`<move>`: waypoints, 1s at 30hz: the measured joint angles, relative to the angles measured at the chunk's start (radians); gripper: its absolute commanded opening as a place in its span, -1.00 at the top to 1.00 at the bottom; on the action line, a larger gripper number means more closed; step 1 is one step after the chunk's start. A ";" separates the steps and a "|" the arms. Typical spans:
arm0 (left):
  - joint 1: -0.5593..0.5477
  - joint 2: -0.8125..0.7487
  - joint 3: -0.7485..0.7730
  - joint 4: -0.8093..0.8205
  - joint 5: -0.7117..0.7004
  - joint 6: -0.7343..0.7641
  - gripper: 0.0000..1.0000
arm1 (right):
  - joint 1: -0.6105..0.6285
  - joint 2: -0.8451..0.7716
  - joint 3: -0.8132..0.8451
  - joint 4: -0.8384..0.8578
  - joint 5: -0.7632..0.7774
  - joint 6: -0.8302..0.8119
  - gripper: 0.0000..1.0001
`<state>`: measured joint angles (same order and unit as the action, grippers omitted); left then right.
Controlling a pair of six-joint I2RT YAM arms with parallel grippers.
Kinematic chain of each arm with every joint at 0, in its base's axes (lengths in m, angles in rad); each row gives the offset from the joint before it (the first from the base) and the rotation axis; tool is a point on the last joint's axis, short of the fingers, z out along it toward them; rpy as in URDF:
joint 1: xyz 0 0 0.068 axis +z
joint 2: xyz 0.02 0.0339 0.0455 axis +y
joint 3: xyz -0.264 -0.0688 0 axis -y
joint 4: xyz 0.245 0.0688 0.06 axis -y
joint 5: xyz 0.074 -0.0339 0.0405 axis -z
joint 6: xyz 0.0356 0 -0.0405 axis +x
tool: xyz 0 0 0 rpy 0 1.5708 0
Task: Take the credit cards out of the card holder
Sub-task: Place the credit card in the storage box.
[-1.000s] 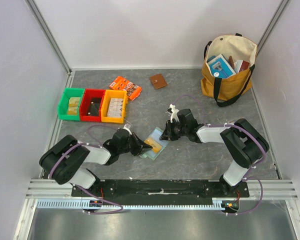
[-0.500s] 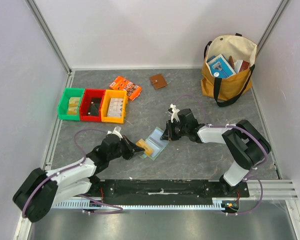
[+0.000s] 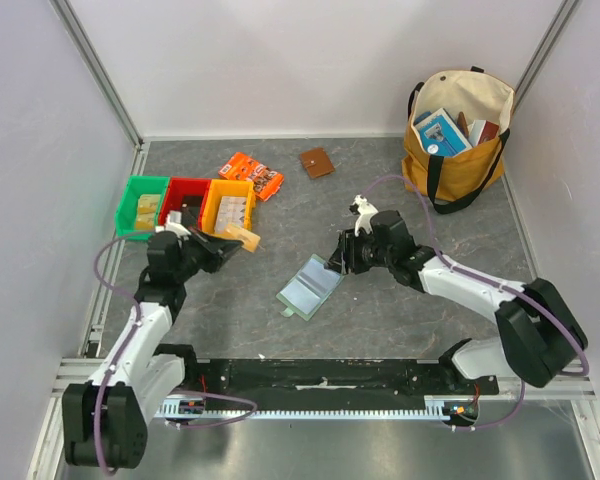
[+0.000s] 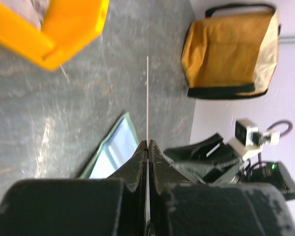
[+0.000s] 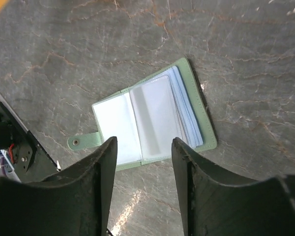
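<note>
- Tan-orange credit card [image 3: 243,238] sits pinched edge-on in the left claw [image 3: 223,245], whose jaws are clamped on it. It is raised at the left, just beside the near right corner of the yellow bin [image 3: 227,212].
- Pale green card holder [image 3: 310,287] lies open and flat on the surface [image 3: 380,320], mid-scene, well apart to the right of that claw.
- Over its far-right edge hangs the right claw [image 5: 143,147], jaws moderately wide, nothing between them.
- To do this step well, I judge, lower the card flat and clear of the bin's rim before letting go.
- Whether the holder's sleeves hide more cards I cannot tell. Pinning one leaf with the right claw would allow a check.
</note>
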<state>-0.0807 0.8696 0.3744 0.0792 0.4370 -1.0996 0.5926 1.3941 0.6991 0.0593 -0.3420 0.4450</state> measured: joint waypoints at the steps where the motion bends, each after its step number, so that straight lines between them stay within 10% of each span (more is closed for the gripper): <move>1: 0.032 0.007 0.016 -0.001 0.015 0.012 0.97 | 0.000 -0.021 0.000 -0.007 0.006 -0.001 -0.32; 13: 0.516 0.211 0.219 0.005 0.087 0.097 0.96 | 0.000 -0.182 -0.025 -0.127 0.118 -0.072 -0.82; 30: 0.707 0.777 0.589 0.045 0.050 0.235 0.97 | 0.000 -0.215 -0.070 -0.136 0.175 -0.097 -0.88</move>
<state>0.6262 1.6463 0.9634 0.1242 0.4873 -0.8646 0.5926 1.1790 0.6289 -0.0765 -0.1673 0.3481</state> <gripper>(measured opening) 0.025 0.938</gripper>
